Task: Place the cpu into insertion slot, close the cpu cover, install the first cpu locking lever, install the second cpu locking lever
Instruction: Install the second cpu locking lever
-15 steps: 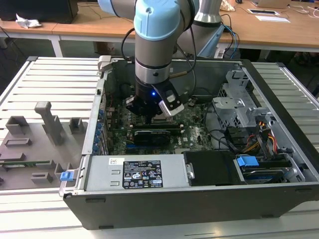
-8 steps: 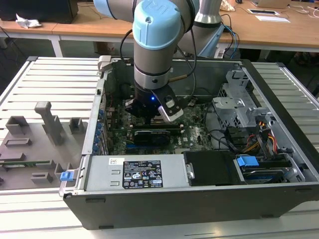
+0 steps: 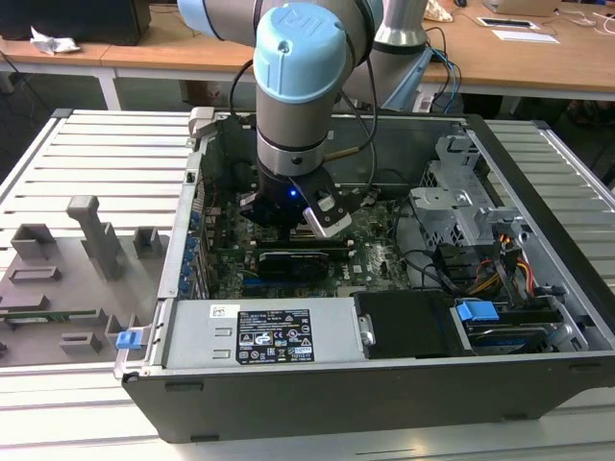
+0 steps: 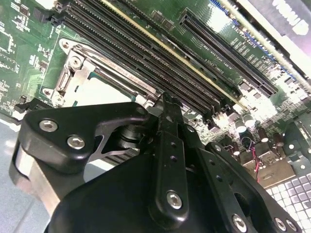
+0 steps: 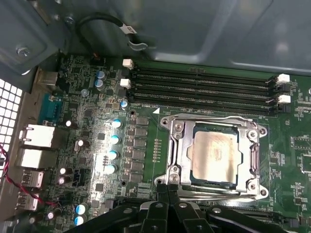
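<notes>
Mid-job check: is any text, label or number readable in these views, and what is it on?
Power supply label: print too small to read.
Small white sticker: unreadable.
Black card: white lettering, cut off and blurred.
Motherboard silkscreen: too small.
cpu: no legible marking.

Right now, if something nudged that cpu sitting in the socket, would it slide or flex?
Probably neither. The cpu looks like a rigid, flat metal-faced chip, so flexing is unlikely. The cpu cover frames it closely, so sliding seems unlikely. Its smooth face would likely be slippery to pinch.
</notes>
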Motion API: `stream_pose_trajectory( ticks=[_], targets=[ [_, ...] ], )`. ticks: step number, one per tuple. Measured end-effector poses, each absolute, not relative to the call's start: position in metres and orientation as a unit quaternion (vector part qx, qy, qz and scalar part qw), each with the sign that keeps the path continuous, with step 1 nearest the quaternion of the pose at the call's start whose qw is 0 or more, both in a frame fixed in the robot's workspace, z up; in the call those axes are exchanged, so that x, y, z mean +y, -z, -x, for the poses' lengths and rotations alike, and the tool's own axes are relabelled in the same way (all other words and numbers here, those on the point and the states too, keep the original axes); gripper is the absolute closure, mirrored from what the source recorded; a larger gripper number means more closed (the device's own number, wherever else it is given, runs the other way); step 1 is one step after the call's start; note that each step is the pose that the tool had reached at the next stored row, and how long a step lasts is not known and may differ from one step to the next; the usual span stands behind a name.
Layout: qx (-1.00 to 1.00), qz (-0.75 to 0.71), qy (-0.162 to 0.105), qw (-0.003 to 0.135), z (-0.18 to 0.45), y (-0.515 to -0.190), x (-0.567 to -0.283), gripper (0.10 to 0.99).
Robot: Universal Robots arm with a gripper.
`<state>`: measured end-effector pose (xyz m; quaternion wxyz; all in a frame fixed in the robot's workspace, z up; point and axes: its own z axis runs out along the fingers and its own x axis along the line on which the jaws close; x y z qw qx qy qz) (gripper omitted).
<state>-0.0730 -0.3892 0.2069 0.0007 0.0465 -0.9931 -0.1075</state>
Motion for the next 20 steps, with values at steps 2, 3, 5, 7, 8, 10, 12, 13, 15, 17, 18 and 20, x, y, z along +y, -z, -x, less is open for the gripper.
stream_pose_trajectory(
  ticks=[2,3,5,7,8,10,12,13,15,17,18,20],
  targets=[
    [-0.993,-0.047,0.113,0.000,0.0733,-0.2061,-0.3893,0.980],
    [-0.992,-0.047,0.117,-0.001,0.0735,-0.2055,-0.3895,0.980],
    [-0.991,-0.047,0.122,-0.002,0.0742,-0.2036,-0.3900,0.980],
    [-0.991,-0.047,0.124,-0.002,0.0748,-0.2026,-0.3902,0.980],
    [-0.991,-0.047,0.126,-0.003,0.0752,-0.2017,-0.3903,0.980],
    [-0.991,-0.047,0.128,-0.003,0.0758,-0.2007,-0.3904,0.980],
    [-0.990,-0.047,0.130,-0.004,0.0761,-0.1995,-0.3904,0.980],
    [-0.990,-0.047,0.131,-0.004,0.0763,-0.1991,-0.3904,0.980],
    [-0.990,-0.047,0.134,-0.005,0.0774,-0.1980,-0.3903,0.980],
    [-0.990,-0.047,0.135,-0.005,0.0786,-0.1971,-0.3904,0.980],
    [-0.990,-0.047,0.135,-0.006,0.0794,-0.1968,-0.3905,0.980],
    [-0.990,-0.047,0.135,-0.006,0.0798,-0.1972,-0.3906,0.980]
  ],
)
